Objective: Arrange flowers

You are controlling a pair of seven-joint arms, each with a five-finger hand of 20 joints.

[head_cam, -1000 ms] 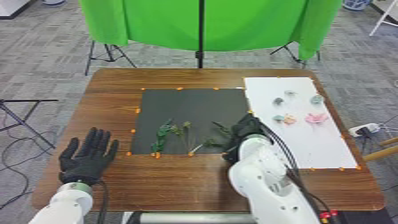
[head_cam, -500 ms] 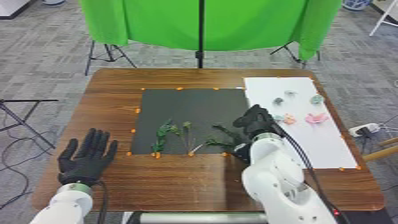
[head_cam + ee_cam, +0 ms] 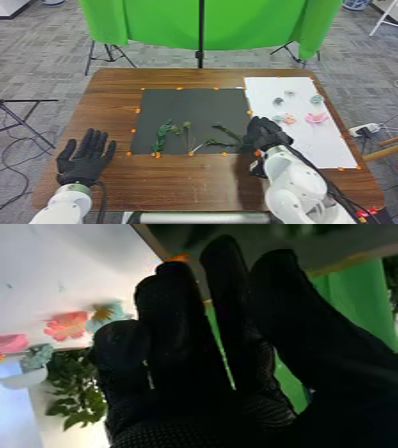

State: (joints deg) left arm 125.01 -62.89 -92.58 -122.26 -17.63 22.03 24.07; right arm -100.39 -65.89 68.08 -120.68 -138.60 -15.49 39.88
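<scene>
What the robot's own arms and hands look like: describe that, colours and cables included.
The left arm and right arm are white with rounded segments. The left hand and right hand wear black fabric gloves. Dark cabling runs along the right arm.

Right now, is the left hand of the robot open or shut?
Open. In the head view, the left hand has its fingers straight and apart, curled round nothing.

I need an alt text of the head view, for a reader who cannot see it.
A robot's right hand is where a black mat with green stems meets a white sheet with small flowers, on a brown table. Its left hand is open at the left.
</scene>
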